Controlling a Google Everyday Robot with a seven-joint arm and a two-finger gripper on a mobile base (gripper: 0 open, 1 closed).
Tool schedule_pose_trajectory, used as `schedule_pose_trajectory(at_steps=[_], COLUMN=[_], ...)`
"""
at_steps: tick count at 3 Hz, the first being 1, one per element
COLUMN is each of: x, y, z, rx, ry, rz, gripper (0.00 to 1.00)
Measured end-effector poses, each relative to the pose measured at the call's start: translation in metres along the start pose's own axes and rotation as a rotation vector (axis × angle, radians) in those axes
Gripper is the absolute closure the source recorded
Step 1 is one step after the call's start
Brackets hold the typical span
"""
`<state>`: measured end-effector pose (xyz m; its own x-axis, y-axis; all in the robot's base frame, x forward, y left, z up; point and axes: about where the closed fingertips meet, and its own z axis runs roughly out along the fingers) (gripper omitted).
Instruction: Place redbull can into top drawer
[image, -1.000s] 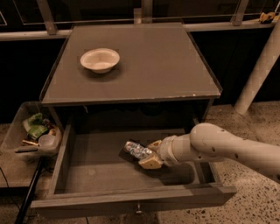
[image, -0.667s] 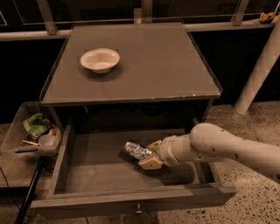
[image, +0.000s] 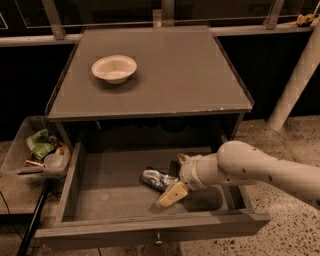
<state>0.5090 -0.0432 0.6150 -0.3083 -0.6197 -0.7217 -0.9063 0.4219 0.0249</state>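
Note:
The redbull can (image: 156, 179), small, silver and crinkly, lies on its side on the floor of the open top drawer (image: 107, 190), right of centre. My gripper (image: 176, 177) reaches into the drawer from the right on its white arm (image: 250, 167). Its fingers are spread apart: one tan fingertip (image: 171, 195) is in front of the can and the other (image: 182, 158) is behind it. The can's right end sits between them, resting on the drawer floor. The drawer's front panel (image: 150, 231) carries a small metal knob (image: 158, 242).
A cream bowl (image: 114, 68) stands at the back left of the cabinet top (image: 175, 80). A clear plastic bin (image: 20, 145) of clutter sits left of the drawer. A white post (image: 295, 85) stands at the right. A dark pole (image: 32, 220) leans at the lower left.
The gripper's fingers have spread; the near fingertip has moved down toward the drawer front. The can has settled slightly lower on the drawer floor.

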Motion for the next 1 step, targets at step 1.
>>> schedule_pose_trajectory(at_steps=[1], x=[0.0], y=[0.0], z=[0.0], rx=[0.0], ry=[0.0], rz=[0.0], gripper=[0.0])
